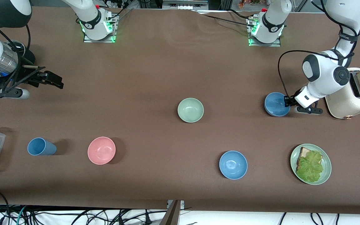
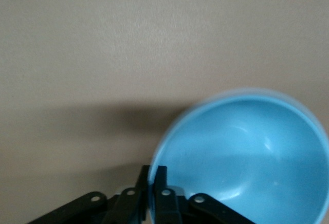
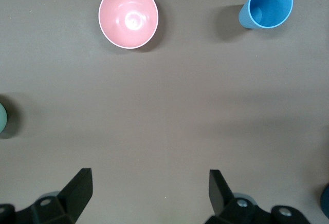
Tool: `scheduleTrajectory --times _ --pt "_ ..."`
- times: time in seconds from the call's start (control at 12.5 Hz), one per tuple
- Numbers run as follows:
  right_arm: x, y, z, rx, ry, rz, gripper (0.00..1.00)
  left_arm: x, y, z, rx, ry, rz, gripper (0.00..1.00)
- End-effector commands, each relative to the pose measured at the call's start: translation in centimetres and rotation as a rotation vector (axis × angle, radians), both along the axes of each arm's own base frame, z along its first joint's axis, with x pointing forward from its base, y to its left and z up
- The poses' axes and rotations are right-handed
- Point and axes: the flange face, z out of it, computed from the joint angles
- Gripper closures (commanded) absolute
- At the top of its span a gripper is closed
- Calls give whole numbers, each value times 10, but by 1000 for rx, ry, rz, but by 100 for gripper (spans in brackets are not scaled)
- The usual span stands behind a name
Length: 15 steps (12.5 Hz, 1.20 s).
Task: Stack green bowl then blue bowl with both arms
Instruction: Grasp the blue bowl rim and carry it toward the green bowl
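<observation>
With the left gripper [image 1: 287,102] pinched on the blue bowl's [image 1: 276,104] rim beside the toaster [image 1: 352,95], carry it level to the mid-table green bowl [image 1: 190,109], while the right gripper [image 1: 50,79] waits spread wide and empty

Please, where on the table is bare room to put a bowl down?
Bare cloth lies between the pink bowl and the green bowl. It is crowded toward the left arm's end: left gripper on the blue bowl, toaster, plate.

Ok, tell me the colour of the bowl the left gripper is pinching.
Slate blue bowl, clearest in the front view.
</observation>
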Motion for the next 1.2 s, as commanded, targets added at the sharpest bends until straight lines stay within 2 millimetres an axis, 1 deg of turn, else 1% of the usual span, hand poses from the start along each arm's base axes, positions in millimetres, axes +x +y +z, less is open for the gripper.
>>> scheduleTrajectory --times 0.0,0.08,0.16,0.24,0.32,0.4,0.48,0.56,0.64,0.72,0.8,0.88,0.96,1.12 --pt "-1 -2 4 12 6 11 0 12 -1 19 -20 -17 2 100" --pt "-2 -2 5 12 3 10 0 22 -4 34 -35 -4 -1 100" --pt "-2 -3 5 12 5 11 0 38 -13 52 -52 4 -22 100" --pt "-1 -3 5 12 3 10 0 52 -29 67 -74 9 -26 100" --pt "-2 -3 5 12 5 11 0 64 -46 78 -87 2 -15 100" --pt "-2 -3 5 12 5 11 0 74 -73 88 -95 -15 -21 100" --pt "-2 -3 5 11 5 14 0 79 -99 95 -99 -21 -3 100" --pt "-2 -4 5 11 4 18 0 81 -130 97 -103 -16 9 100" --pt "-2 -4 5 11 4 20 0 80 -159 96 -108 -4 37 100" --pt "-1 -4 5 11 3 20 0 79 -195 96 -123 8 70 100" --pt "-1 -4 5 11 3 20 0 78 -228 101 -128 9 90 100" --pt "-1 -9 5 11 4 12 0 77 -257 105 -131 8 113 100" --pt "-1 -9 5 11 2 15 0 73 -285 105 -130 16 130 100" --pt "-1 -9 5 11 4 15 0 63 -334 97 -126 36 153 100"
